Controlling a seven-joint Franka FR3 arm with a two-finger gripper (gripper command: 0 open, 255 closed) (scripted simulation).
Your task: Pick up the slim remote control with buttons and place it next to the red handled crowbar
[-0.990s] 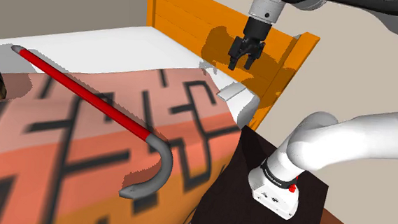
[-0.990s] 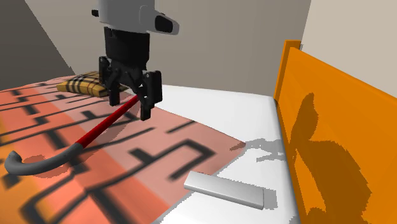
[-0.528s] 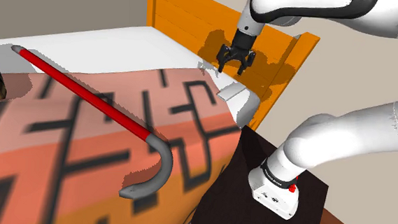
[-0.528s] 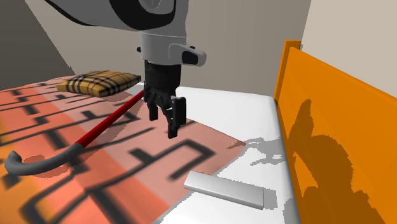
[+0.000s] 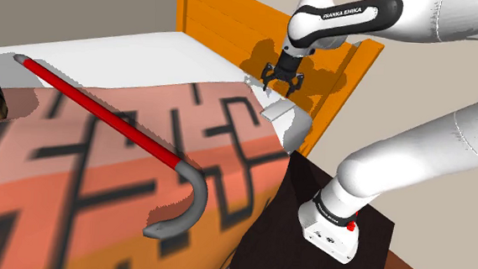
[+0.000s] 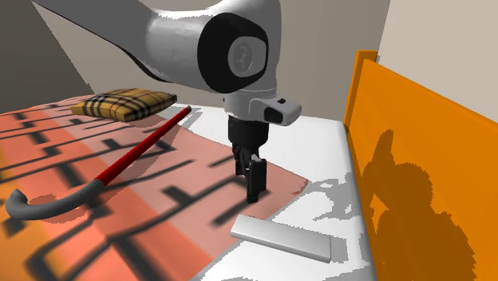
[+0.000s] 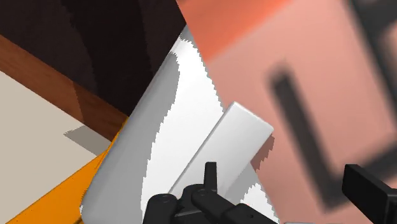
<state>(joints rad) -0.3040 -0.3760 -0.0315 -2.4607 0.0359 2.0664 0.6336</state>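
Two black fingers [image 7: 209, 172] stand wide apart, holding nothing. The single gripper [image 5: 281, 85] hovers just above one slim pale-grey remote [image 6: 281, 238], which lies on the white sheet [image 6: 319, 136] near the orange headboard [image 6: 415, 160]. One red-shafted crowbar [image 5: 112, 119] lies well apart on the pink patterned blanket [image 6: 160, 207], and one plaid pillow [image 6: 124, 104] sits beyond it.

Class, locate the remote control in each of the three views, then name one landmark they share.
Shoulder view: the remote lies on the white sheet at the bed's corner, right of centre, below the claw.
Second exterior view: remote bottom centre, on the sheet beside the patterned blanket.
Wrist view: remote just ahead of the claw.
Shared landmark: the orange headboard.
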